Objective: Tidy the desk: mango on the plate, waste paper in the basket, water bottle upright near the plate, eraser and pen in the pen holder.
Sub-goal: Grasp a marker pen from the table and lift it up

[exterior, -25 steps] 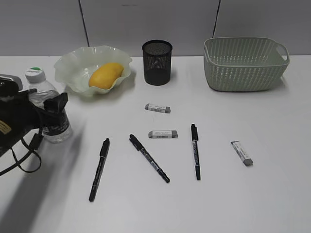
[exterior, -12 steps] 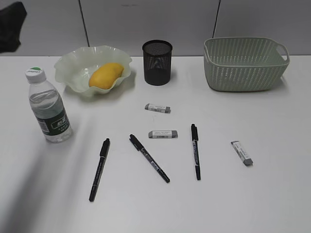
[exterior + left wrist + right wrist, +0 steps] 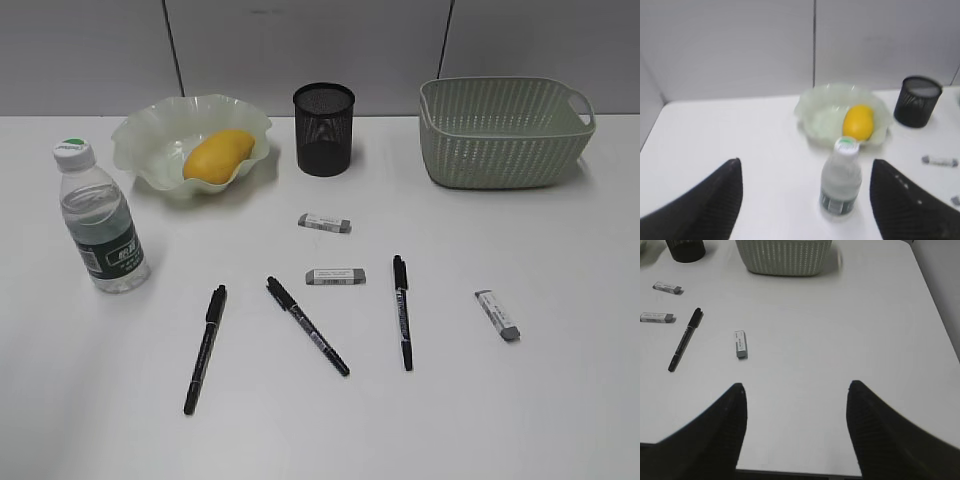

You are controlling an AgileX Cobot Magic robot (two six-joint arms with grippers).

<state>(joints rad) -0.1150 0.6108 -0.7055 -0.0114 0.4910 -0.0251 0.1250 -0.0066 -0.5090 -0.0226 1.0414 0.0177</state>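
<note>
While upright beside the plate (image 3: 140, 140), the water bottle (image 3: 100, 222), both claws agape.

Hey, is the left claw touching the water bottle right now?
Apart. The left wrist view shows the left claw open, its fingers wide on either side of the upright water bottle, with bare table between each finger and the bottle.

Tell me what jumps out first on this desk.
The bright yellow mango lying in the ruffled green plate at the back left, with the water bottle standing upright just in front. Three black pens and three erasers lie scattered mid-table.
</note>
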